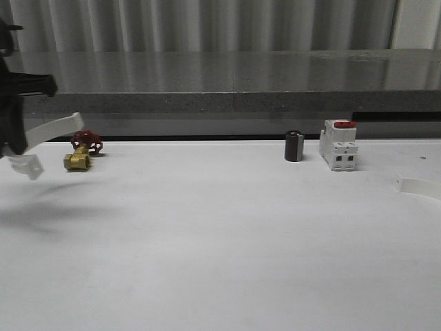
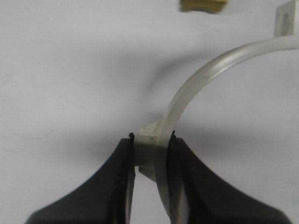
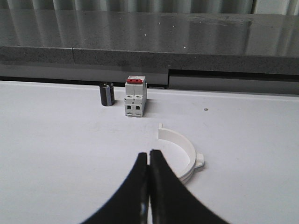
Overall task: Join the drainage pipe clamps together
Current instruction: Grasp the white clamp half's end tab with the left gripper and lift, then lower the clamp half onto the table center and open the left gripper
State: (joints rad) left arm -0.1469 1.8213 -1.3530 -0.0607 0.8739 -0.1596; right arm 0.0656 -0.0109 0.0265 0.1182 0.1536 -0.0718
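Note:
One drainage pipe clamp (image 2: 196, 84), a translucent white half-ring, hangs above the table at the far left. My left gripper (image 2: 150, 144) is shut on its end by the square tab. In the front view this clamp (image 1: 49, 131) juts out from the black left arm (image 1: 12, 110). The other clamp (image 3: 183, 150) lies flat on the table at the far right, where the front view catches its edge (image 1: 419, 187). My right gripper (image 3: 148, 154) is shut with nothing between its fingers, just short of that clamp and a little to its left.
A brass valve with a red handwheel (image 1: 81, 153) stands at the back left, close to the held clamp. A dark cylinder (image 1: 294, 146) and a white switch block with a red top (image 1: 338, 145) stand at the back right. A grey ledge (image 1: 234, 103) runs behind the table.

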